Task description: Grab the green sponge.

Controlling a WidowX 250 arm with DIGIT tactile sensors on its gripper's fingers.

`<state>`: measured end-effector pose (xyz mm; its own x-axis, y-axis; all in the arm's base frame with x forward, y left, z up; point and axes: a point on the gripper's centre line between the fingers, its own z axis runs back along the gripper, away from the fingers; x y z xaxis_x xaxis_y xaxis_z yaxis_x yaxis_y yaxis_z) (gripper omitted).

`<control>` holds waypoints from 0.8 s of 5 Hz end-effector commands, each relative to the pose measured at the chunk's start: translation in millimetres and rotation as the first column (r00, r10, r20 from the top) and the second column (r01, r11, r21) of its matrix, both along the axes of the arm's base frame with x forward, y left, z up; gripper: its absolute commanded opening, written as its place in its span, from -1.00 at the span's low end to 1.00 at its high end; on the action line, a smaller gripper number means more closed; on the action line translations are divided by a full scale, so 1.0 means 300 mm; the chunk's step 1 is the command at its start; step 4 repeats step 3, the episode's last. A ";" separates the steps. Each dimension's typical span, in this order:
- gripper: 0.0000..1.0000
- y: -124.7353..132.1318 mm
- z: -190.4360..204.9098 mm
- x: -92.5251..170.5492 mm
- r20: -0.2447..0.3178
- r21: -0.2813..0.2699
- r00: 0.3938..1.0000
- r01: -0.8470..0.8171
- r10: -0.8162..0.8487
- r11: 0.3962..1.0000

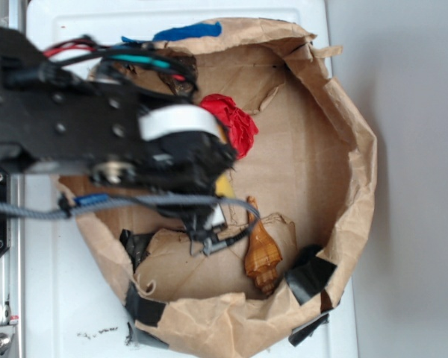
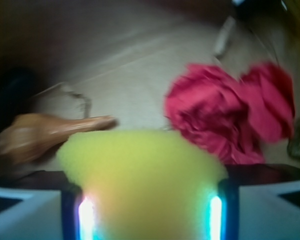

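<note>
A: Green sponge, yellow foam, sits between our claw pads inside the paper-lined bin, near the seashell and red cloth.

B: We judge the claw closed on it; grasp step done, a straight lift comes next.

We see the sponge sitting between the gripper fingers, low in the wrist view. From it, the cloth ball lies at two o'clock and the seashell at ten o'clock. All rest inside the paper-lined basin, gripper above its middle.
</note>
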<state>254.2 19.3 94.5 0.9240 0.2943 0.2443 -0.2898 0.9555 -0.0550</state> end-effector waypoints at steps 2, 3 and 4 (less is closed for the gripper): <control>-1.00 -0.046 0.245 0.002 -0.091 0.034 0.980 0.178 -0.175 0.983; -1.00 -0.047 0.251 -0.011 -0.088 0.039 0.984 0.157 -0.153 0.987; -1.00 -0.047 0.251 -0.011 -0.088 0.039 0.984 0.157 -0.153 0.987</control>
